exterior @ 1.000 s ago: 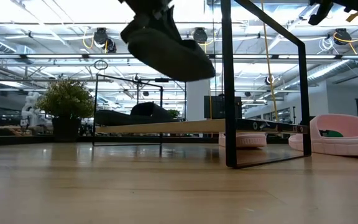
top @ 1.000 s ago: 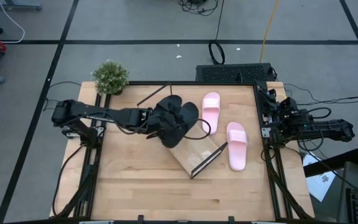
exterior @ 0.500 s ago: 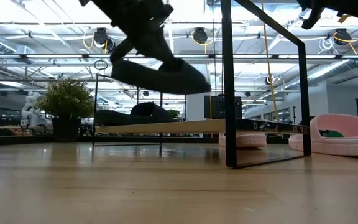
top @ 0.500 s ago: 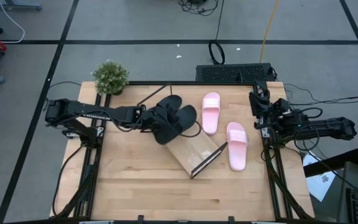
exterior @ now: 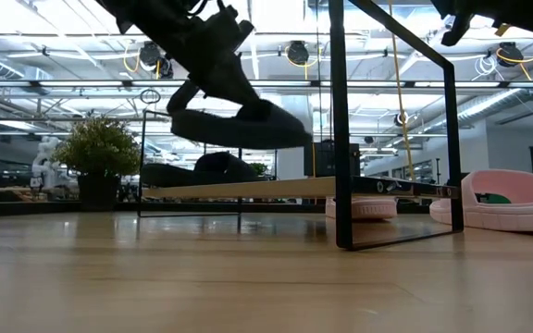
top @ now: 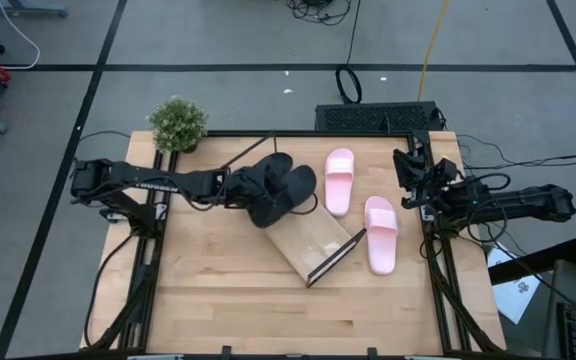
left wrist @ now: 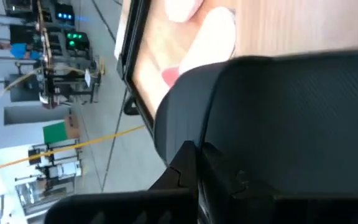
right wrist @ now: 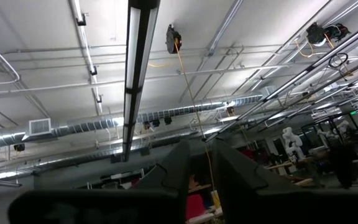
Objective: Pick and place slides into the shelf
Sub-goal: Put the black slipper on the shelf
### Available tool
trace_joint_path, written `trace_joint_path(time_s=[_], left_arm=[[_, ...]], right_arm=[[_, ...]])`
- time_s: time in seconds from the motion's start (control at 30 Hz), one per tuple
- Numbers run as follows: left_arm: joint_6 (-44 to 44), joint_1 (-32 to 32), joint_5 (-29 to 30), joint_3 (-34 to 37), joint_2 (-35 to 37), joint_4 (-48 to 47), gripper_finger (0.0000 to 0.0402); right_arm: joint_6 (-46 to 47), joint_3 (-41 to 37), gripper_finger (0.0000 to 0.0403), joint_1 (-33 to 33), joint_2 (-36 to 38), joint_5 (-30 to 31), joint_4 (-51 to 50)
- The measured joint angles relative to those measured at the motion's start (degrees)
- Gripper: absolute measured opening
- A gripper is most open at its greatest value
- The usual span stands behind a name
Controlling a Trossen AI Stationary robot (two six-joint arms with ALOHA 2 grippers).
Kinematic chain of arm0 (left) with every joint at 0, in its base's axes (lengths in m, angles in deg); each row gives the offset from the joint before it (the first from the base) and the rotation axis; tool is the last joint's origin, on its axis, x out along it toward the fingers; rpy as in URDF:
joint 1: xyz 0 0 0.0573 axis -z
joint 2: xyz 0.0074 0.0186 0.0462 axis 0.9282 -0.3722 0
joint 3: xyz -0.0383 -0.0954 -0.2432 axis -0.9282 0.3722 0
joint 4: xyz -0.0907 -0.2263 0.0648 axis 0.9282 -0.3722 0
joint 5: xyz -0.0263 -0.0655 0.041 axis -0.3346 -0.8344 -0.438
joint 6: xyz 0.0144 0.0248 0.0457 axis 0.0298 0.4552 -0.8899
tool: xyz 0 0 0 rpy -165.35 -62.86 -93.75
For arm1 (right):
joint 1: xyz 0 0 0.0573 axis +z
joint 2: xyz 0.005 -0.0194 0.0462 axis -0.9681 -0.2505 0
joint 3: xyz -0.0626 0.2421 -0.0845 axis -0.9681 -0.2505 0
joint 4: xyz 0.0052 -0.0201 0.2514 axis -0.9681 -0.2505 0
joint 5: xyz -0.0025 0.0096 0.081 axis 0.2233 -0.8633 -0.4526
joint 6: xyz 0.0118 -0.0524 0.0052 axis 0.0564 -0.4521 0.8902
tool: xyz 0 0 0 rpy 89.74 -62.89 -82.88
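Tabletop point(top: 228, 300): filling mid-frame in my high view, potted plant point(top: 177, 123) at its upper left.
Shelf point(top: 313, 245): lying diagonally at centre, one black slide point(exterior: 213, 170) already resting on its board.
Pink slides point(top: 339, 180): waiting right of centre, off the shelf.
Left gripper point(top: 246, 190): I'm carrying the second black slide point(exterior: 239, 128) above the shelf's upper-left end, jaws clamping it.
Right gripper point(top: 405, 165): idling at right edge; jaws slightly open, empty.
Next: I'm judging a level lowering beside its mate.
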Motion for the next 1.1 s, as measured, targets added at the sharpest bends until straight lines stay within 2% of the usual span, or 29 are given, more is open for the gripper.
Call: trace_joint_path(time_s=[0.27, 0.6, 1.1], left_arm=[[2.52, -0.55, -3.06, 0.09, -0.21, -1.10, 0.0000], [0.89, -2.26, -1.28, 0.07, -4.26, 0.53, 0.0000], [4.42, -3.50, -4.03, 1.50, -4.40, 1.66, 0.0000]], right_arm=[[0.00, 0.00, 0.0059, 0.00, -0.31, 0.00, 0.20], [0.00, -0.01, 0.0059, 0.00, -0.33, -0.22, 0.20], [0.00, 0.00, 0.0059, 0.00, -0.37, -0.22, 0.31]])
